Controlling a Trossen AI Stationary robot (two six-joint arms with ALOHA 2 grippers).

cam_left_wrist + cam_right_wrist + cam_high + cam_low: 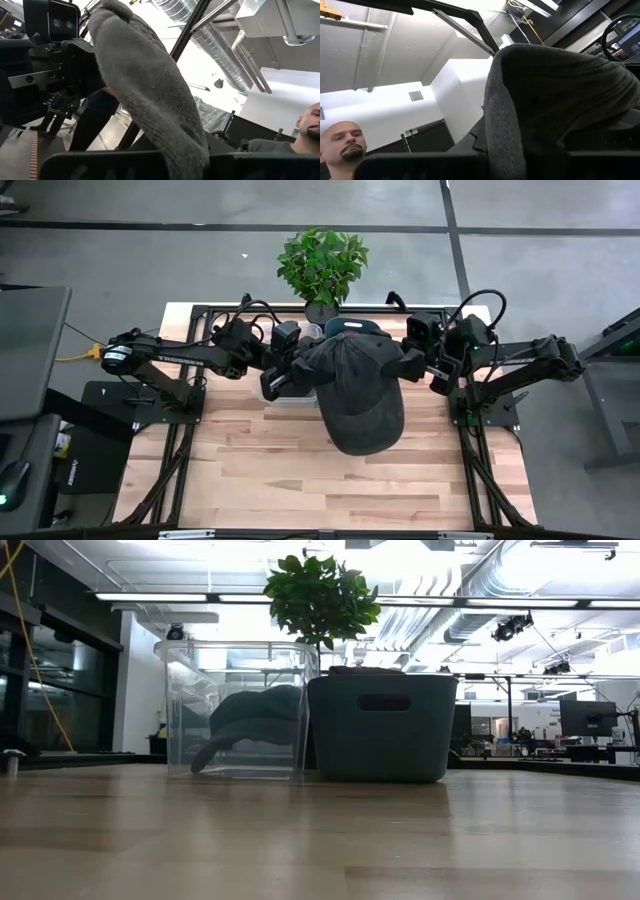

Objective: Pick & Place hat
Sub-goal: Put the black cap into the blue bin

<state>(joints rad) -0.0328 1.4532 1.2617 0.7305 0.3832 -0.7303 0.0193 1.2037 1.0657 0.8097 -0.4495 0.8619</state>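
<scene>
Hat (360, 395) stretched in mid-air between both arms, above table (250, 470); left gripper (300, 370) clenched on one edge, right gripper (408, 365) clamped on the other; clear bin (238, 710) and grey tub (380, 728) behind

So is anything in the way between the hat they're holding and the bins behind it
Nothing visible blocks it. Both grippers, left and right, hold the dark hat up off the table. The clear bin and the grey bin sit right behind it, open-topped. The clear bin already holds another dark hat.
</scene>
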